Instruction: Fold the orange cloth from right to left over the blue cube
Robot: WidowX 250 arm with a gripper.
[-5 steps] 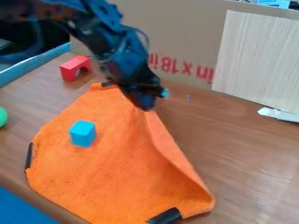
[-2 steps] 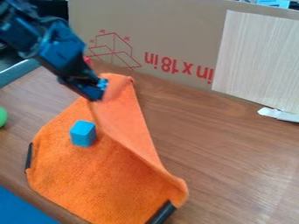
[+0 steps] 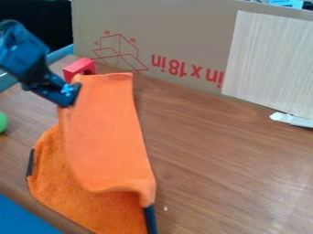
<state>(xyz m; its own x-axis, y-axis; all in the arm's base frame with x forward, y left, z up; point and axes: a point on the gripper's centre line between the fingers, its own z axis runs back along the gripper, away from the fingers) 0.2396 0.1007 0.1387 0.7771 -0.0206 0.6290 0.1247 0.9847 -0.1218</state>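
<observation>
Wooden desk (image 3: pixel 214 160), cardboard (image 3: pixel 177 32) behind | fingers (image 3: pixel 68 95) pinched closed on orange cloth (image 3: pixel 104 137) edge, likely to hold the flap raised | rest of cloth on desk below | red block (image 3: pixel 78 67) near fingers

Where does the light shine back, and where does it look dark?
In the camera view, a soft, pale glare lies on the wooden table at lower right; the raised part of the orange cloth, held by the gripper, looks lighter than the part lying below it; the background at upper left is nearly black.
</observation>
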